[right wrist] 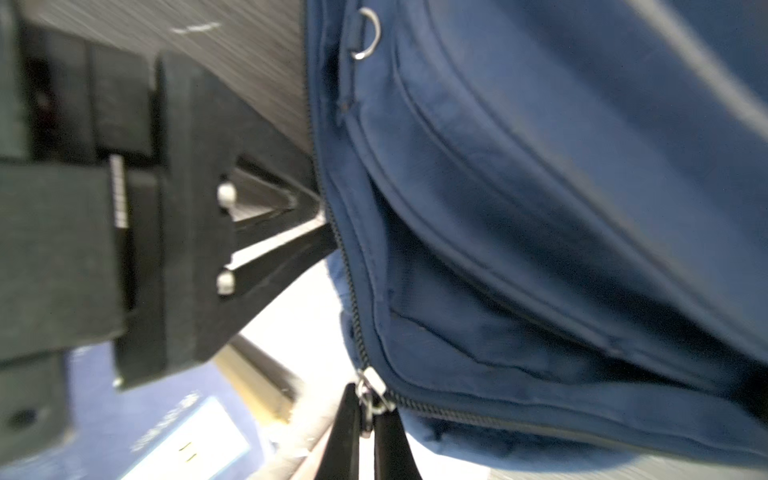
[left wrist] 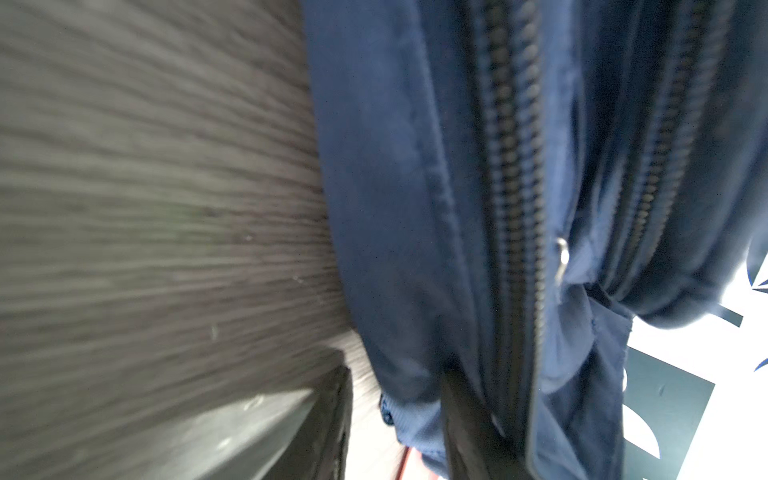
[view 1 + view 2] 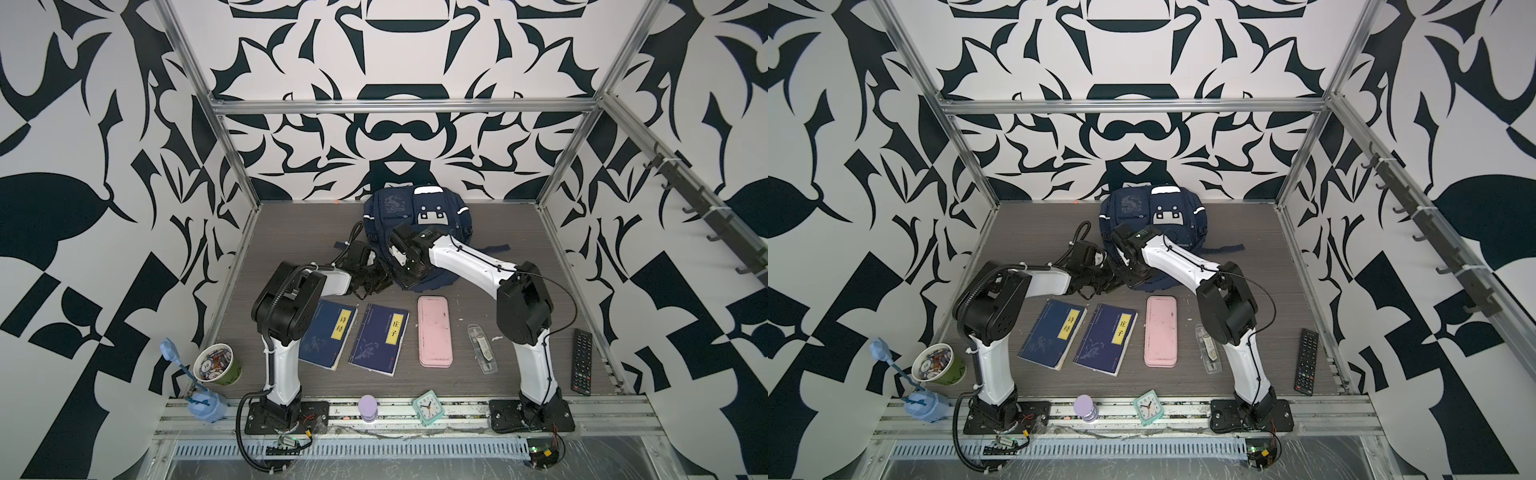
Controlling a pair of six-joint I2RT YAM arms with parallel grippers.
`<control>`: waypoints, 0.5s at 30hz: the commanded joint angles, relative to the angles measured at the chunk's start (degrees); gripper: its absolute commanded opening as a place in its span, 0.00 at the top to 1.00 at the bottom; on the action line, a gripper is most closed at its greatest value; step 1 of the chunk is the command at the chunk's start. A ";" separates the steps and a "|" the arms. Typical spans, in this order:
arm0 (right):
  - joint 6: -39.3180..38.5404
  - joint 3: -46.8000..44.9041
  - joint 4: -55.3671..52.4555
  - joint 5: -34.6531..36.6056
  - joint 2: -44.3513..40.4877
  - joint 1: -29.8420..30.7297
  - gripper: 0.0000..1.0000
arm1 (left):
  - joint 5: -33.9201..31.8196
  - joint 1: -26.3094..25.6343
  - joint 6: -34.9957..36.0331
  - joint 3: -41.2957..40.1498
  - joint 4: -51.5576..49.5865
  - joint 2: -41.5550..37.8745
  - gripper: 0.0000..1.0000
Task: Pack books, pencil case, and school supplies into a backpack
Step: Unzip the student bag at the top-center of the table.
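The navy backpack [image 3: 415,208] lies at the back of the table. My right gripper [image 1: 368,432] is shut on the silver zipper pull [image 1: 372,395] at the backpack's near corner. My left gripper [image 2: 399,432] pinches the fabric edge of the backpack [image 2: 395,208] beside the zip, and both grippers meet at that near edge in a top view [image 3: 395,280]. Two dark blue books [image 3: 328,338] [image 3: 379,338] lie flat side by side in front. The pink pencil case [image 3: 435,331] lies to their right. Further right lies the clear packet of school supplies [image 3: 482,349].
A black remote [image 3: 582,359] lies by the right edge. On the front rail stand a teal clock [image 3: 428,407] and a purple object [image 3: 368,407]. A filled cup [image 3: 216,363] and a blue figure [image 3: 199,399] stand at the front left.
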 commanded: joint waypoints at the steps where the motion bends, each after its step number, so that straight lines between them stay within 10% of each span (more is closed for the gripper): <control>1: 4.60 -2.31 7.01 -13.96 -3.76 1.04 1.00 | -3.04 -0.56 -0.28 0.54 -2.32 2.76 0.61; 15: 11.26 -7.16 20.43 -13.60 1.37 -1.59 1.00 | -3.02 -0.77 2.26 -1.58 -4.07 -0.52 0.61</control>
